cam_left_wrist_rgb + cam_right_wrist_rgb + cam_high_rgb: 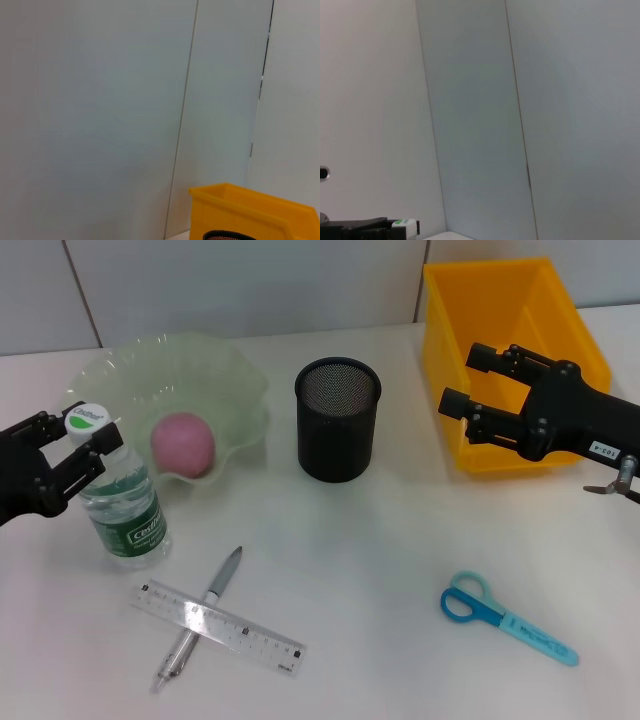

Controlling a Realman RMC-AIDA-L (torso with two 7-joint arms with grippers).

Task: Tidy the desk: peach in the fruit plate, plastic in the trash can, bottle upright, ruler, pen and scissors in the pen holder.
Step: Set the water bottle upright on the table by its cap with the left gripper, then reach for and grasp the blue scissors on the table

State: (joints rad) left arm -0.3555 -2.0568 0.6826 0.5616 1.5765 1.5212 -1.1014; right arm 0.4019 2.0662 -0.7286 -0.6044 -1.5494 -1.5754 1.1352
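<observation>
The left tool (pixel 88 443) is pinching the upright bottle (pixel 122 502) at its cap, while the spread right tool (pixel 462 380) is hovering nearer the yellow bin than the scissors (pixel 505 617), lying diagonally on the desk (pixel 380 550)

Both of your robot's grippers are matte black from fingertip to wrist. The right gripper (pixel 472 380) shows two blocky, squared fingers (pixel 462 403) with rounded ends, each built up from stepped segments and joined to a thicker, rounded housing. On that housing you can see a small white label with dark print, too small to read. Below it, at the wrist, a grey metal fitting juts out, possibly a clip or connector. The left gripper (pixel 72 445) has the same black, angular, segmented fingers (pixel 88 469) and chunky body. In the right wrist view, its dark outline appears low in the corner.
</observation>
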